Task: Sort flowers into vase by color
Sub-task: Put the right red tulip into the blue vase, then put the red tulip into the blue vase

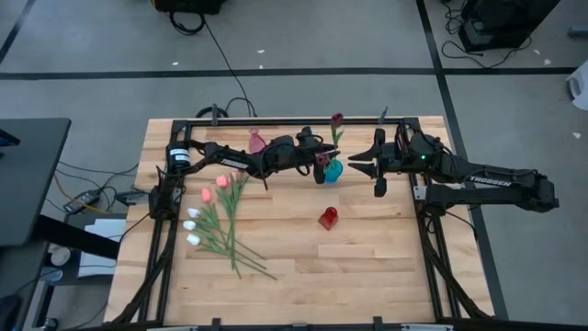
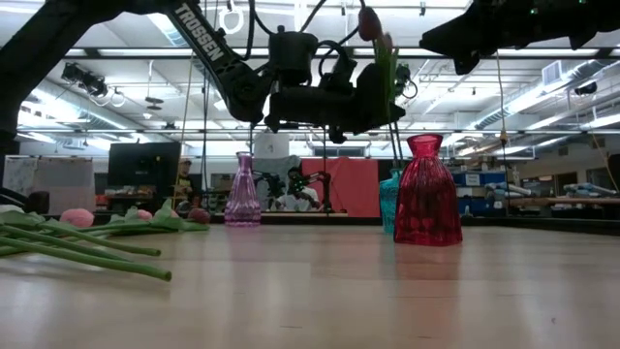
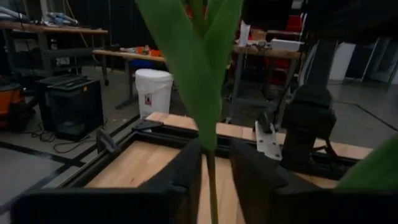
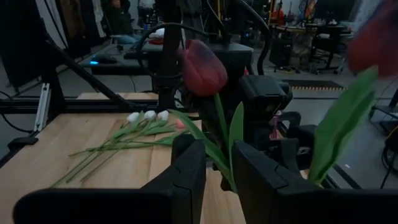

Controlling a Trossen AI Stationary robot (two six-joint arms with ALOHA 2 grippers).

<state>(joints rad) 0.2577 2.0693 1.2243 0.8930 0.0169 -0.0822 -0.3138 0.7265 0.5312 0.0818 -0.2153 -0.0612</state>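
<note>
dark red tulip [image 4: 203, 67] stem between left jaws.

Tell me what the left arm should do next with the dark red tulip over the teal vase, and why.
Probably open the left pincer fully and back it away from the stem. The dark red tulip stands upright over the teal vase, and the fingers sit wider than its stem, so it looks released; a sideways pull could tip it.
</note>
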